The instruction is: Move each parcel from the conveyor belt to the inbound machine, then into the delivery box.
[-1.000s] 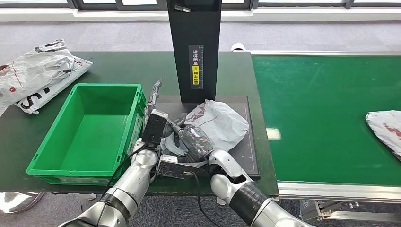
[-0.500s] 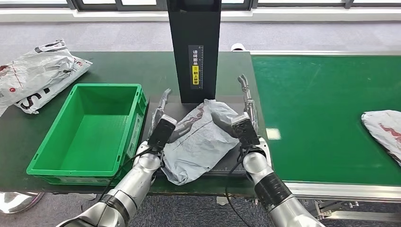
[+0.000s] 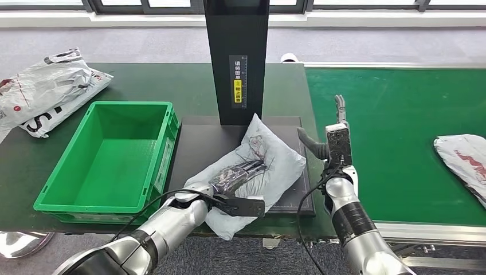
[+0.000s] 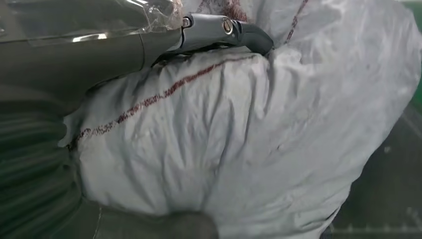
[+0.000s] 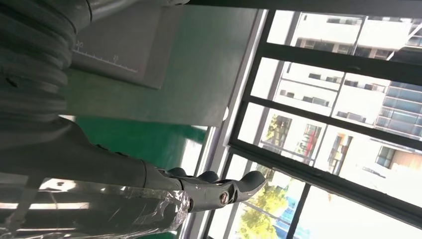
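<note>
Grey, crumpled plastic with dark red streaks, the parcel (image 3: 258, 163) lies on the inbound machine's black platform (image 3: 198, 143), gripped by the left hand (image 3: 238, 175). Beside its right edge, the right hand (image 3: 332, 140) stands empty, fingers apart.
</note>
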`<state>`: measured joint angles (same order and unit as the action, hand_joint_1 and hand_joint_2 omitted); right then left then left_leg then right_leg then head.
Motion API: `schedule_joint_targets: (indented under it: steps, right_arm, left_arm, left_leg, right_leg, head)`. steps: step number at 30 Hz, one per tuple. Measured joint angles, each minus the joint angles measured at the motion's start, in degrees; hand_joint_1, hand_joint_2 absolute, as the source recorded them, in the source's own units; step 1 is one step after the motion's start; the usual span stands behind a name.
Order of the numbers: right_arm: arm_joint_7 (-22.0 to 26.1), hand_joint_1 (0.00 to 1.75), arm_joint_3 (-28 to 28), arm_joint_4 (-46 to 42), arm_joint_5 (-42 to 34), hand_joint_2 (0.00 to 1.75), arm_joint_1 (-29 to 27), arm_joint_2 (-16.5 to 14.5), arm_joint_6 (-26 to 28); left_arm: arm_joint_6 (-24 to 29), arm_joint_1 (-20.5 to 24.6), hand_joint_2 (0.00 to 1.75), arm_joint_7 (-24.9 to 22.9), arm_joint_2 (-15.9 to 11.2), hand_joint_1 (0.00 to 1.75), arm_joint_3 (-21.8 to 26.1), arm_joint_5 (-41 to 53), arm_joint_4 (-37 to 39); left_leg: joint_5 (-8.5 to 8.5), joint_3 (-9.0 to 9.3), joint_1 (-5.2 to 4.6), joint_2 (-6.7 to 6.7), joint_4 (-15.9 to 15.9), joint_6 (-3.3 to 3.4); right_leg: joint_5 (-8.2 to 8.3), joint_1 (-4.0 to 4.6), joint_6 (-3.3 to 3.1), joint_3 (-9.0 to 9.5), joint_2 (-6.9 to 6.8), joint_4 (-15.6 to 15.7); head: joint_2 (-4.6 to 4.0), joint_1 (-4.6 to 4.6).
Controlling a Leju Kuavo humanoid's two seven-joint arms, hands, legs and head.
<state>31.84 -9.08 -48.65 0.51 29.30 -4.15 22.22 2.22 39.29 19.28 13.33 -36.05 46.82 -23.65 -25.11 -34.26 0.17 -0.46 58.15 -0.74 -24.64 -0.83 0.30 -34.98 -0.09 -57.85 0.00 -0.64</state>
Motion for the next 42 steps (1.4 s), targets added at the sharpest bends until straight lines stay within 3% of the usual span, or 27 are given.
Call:
schedule_joint_targets:
  steps: [3,7,14,20,23,26,32,35,39,42]
  right_arm:
    - [-0.7,0.0,0.9,-1.3,1.1,1.75,-1.3,0.3,0.3]
    - [-1.7,0.0,1.7,-4.9,2.9,1.75,-4.7,0.6,1.1]
    - [-2.3,0.0,2.1,-9.6,4.0,1.75,-9.0,0.6,1.6]
    - [-1.1,0.0,2.1,-10.1,3.6,1.75,-10.2,0.6,2.1]
    - [-0.4,0.0,2.3,-10.1,3.0,1.75,-10.8,0.6,2.7]
    - [0.1,0.0,2.6,-10.1,2.9,1.75,-11.9,0.6,3.3]
    - [0.5,0.0,3.0,-10.5,2.9,1.75,-13.5,0.6,3.9]
    - [-0.2,0.0,3.8,-12.4,3.0,1.75,-15.4,0.7,4.0]
    - [-1.5,0.0,5.2,-15.4,3.4,1.75,-18.0,0.9,3.7]
    - [-2.3,0.0,6.3,-18.0,4.0,1.75,-19.7,1.0,3.4]
  left_arm:
    - [3.0,0.8,1.75,-0.7,0.0,1.75,-2.0,0.6,0.6]
    - [12.1,0.6,1.75,0.2,0.3,1.75,-1.5,-3.4,0.3]
    - [21.1,0.1,1.75,3.4,0.3,1.75,4.5,-9.7,-3.1]
    - [34.7,2.3,1.75,4.1,-1.1,1.75,11.8,-11.9,-11.0]
    - [37.5,3.9,1.75,-1.1,-2.4,1.75,17.7,1.1,-17.4]
    - [37.7,4.2,1.75,-4.2,-2.8,1.75,26.6,18.1,-24.3]
    - [37.7,4.4,1.75,-8.7,-3.5,1.75,38.7,30.1,-30.3]
    - [37.7,4.2,1.75,-18.0,-6.8,1.75,43.1,37.5,-30.8]
    - [34.4,5.2,1.75,-35.0,-12.3,1.75,42.5,40.2,-22.5]
    - [30.1,5.6,1.75,-40.1,-14.9,1.75,37.6,40.3,-14.9]
  left_leg:
    - [-0.02,0.16,0.0,0.01,0.0,0.03]
    - [-0.01,0.18,0.0,0.04,0.0,0.02]
    - [0.06,0.08,0.01,0.09,0.0,-0.04]
    - [0.15,-0.21,0.02,0.11,0.0,-0.11]
    - [0.17,-0.23,0.04,0.13,0.0,-0.13]
    - [0.17,-0.23,0.05,0.17,0.0,-0.14]
    - [0.15,-0.28,0.06,0.27,0.0,-0.16]
    - [0.13,-0.21,0.06,0.42,-0.1,-0.2]
    - [0.16,-0.18,0.04,0.64,-0.1,-0.26]
    - [0.27,-0.33,0.1,0.3,-0.1,-0.3]
  right_leg:
    - [-0.02,0.0,0.01,0.16,-0.01,0.0]
    - [0.0,0.0,0.0,0.15,0.01,0.0]
    - [0.06,0.02,-0.05,-0.03,0.11,0.0]
    - [0.14,0.04,-0.11,-0.33,0.14,0.0]
    - [0.14,0.05,-0.11,-0.35,0.16,0.0]
    - [0.14,0.05,-0.12,-0.38,0.22,0.0]
    - [0.14,0.06,-0.12,-0.42,0.33,0.0]
    - [0.17,0.06,-0.18,-0.48,0.42,0.0]
    - [0.23,0.16,-0.3,-0.61,0.59,0.0]
    - [0.21,0.23,-0.33,-0.59,0.29,0.0]
  head:
    - [0.0,0.01]
    - [0.0,0.01]
    - [0.0,0.01]
    - [0.0,0.01]
    - [0.0,0.01]
    - [0.0,0.01]
    - [0.0,0.0]
    - [0.0,0.01]
    - [0.0,-0.01]
    - [0.0,0.01]
